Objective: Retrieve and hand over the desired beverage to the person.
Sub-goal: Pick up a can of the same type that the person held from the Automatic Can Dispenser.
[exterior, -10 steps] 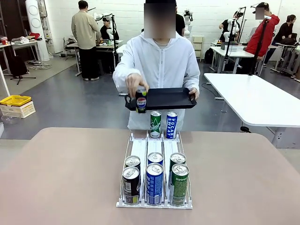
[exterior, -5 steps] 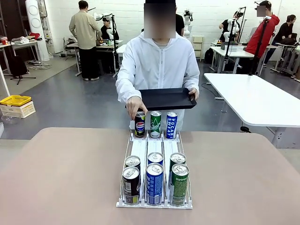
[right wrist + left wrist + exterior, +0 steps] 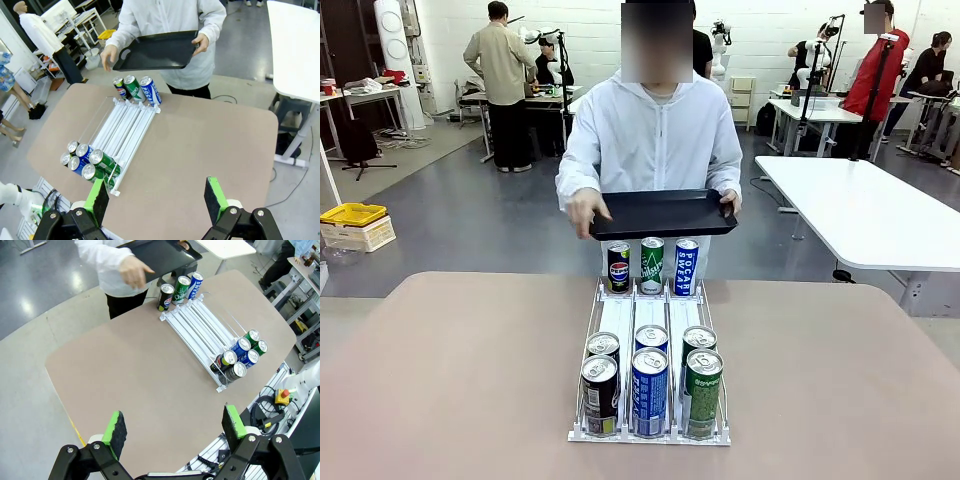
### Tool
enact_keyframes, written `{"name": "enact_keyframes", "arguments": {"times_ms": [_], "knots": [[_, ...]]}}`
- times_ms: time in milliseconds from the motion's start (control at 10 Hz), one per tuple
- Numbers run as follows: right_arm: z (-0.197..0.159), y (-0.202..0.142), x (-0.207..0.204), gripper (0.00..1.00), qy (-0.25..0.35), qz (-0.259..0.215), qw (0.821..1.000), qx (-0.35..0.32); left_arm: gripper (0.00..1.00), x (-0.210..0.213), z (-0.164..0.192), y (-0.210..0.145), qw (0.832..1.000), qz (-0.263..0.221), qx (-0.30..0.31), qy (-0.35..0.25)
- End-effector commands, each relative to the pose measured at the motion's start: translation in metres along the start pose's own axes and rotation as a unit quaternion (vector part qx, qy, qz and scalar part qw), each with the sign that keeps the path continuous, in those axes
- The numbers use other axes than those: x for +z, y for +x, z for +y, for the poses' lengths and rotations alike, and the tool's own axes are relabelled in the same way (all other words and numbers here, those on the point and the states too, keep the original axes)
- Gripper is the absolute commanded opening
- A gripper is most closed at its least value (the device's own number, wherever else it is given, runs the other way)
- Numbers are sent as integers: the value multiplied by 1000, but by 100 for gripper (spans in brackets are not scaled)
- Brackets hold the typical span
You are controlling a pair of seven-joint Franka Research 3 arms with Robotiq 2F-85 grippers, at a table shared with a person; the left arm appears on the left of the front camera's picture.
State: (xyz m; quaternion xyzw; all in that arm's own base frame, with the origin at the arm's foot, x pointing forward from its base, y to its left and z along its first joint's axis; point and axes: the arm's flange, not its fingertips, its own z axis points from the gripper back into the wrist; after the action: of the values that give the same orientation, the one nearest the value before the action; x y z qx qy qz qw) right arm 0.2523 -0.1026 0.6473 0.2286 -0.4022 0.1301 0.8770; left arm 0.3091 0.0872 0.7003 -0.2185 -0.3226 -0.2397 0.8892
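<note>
Now off the dark can (image 3: 618, 267), the person's hand (image 3: 585, 210) is back at the tray (image 3: 665, 213). We see left gripper (image 3: 174, 427) and right gripper (image 3: 156, 197) both spread apart, empty.

Yellow crate (image 3: 352, 213), white side table (image 3: 865, 215)

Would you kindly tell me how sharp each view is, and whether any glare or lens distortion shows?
Front view: evenly lit and sharp, the blue can at the far end has legible print, small highlights on the near cans. Left wrist view: wide-angle bowing of the table edge, bright glare patches on the floor. Right wrist view: similar bowing, even light on the tabletop.
</note>
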Motion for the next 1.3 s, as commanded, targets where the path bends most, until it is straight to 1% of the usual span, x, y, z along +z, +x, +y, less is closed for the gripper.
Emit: {"name": "enact_keyframes", "arguments": {"times_ms": [0,100,200,300,400,500,600,700,800,1000,1100,1200], "knots": [[0,0,-3,100,5,2,1000,0,100,-34,-22,9,999,35,-9,4],[0,0,-3,100,5,2,1000,0,100,-75,-50,16,996,86,-20,21],[0,0,-3,100,5,2,1000,0,100,-118,-86,16,987,150,-50,18],[0,0,-3,100,5,2,1000,0,100,-164,-130,5,974,212,-72,29],[0,0,-3,100,5,2,1000,0,100,-195,-168,-10,965,249,-55,66],[0,0,-3,100,5,2,1000,0,100,-221,-193,-25,956,265,-42,116],[0,0,-3,100,5,2,1000,0,100,-249,-210,-34,945,266,-18,189],[0,0,-3,100,5,2,1000,0,100,-271,-221,-38,936,289,14,200],[0,0,-3,100,5,2,1000,0,100,-289,-230,-37,935,296,44,190],[0,0,-3,100,5,2,1000,0,100,-300,-235,-38,935,295,77,182],[0,0,-3,100,5,2,1000,0,100,-293,-235,-52,935,293,35,195],[0,0,-3,100,5,2,1000,0,100,-293,-235,-52,935,293,35,195]]}}
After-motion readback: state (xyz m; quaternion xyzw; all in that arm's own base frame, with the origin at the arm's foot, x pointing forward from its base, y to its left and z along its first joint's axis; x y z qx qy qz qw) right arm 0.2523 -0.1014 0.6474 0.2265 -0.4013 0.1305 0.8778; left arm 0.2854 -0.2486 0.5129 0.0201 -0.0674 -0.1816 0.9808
